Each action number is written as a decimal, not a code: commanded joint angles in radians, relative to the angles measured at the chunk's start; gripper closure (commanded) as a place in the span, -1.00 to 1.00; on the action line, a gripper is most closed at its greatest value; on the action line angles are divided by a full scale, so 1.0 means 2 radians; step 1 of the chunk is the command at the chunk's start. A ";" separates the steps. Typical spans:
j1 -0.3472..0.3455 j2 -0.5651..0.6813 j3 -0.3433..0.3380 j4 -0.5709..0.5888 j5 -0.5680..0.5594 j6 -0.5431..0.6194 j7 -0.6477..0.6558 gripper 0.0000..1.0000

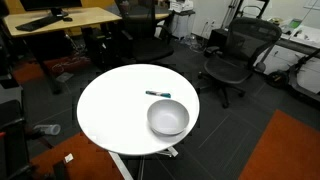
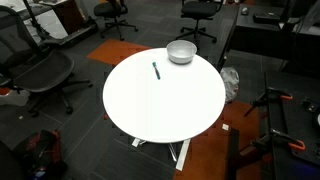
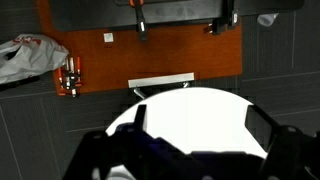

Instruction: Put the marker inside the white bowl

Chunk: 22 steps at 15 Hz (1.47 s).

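The task is at its first step: the marker [image 1: 158,94] is not yet taken. It lies flat on the round white bench [image 1: 110,115], close to the white bowl [image 1: 168,128] but not touching it, and the bowl looks empty. In both exterior views no arm is over the bench, and the marker [image 2: 156,70] lies free, with bare white surface on all its sides. The wrist view shows the pincer [image 3: 197,125] most plainly. It appears as a dark shape at the bottom of the picture, with its jaws spread wide and nothing between them except the white bench top [image 3: 195,105]. The marker is not in that view and only part of the bowl is, so I judge the pincer is high and off to the side of both. The next move calls for bringing the pincer over the marker, turning it so the jaws close across the thin body, and going down almost to the bench surface. After the grasp only a short carry to the bowl is needed. The white bowl [image 2: 181,58] stands near the rim of the bench [image 2: 160,110], so a push against it could slide it toward the edge. The marker itself lies well inside. Office chairs [image 1: 232,55] stand around the bench but apart from it, and the room above is open.
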 commanded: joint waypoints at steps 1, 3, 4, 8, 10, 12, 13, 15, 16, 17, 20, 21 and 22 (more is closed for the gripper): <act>-0.005 0.001 0.005 0.001 0.003 -0.001 -0.002 -1.00; -0.005 0.001 0.005 0.001 0.003 -0.001 -0.002 -1.00; -0.005 0.001 0.005 0.001 0.003 -0.001 -0.002 -1.00; -0.005 0.001 0.005 0.001 0.003 -0.001 -0.002 -1.00; -0.007 0.022 0.008 0.018 -0.001 -0.004 0.008 -1.00; -0.008 0.047 0.014 0.036 -0.001 0.002 0.026 -1.00; -0.008 0.059 0.015 0.045 0.003 0.008 0.038 -1.00; -0.005 0.082 0.015 0.062 0.015 0.019 0.048 -1.00; -0.004 0.096 0.016 0.071 0.022 0.024 0.057 -1.00; -0.004 0.108 0.018 0.079 0.028 0.030 0.065 -1.00; -0.002 0.140 0.025 0.098 0.051 0.056 0.094 -1.00; -0.001 0.151 0.028 0.103 0.058 0.068 0.106 -1.00; -0.001 0.161 0.032 0.107 0.064 0.080 0.120 -1.00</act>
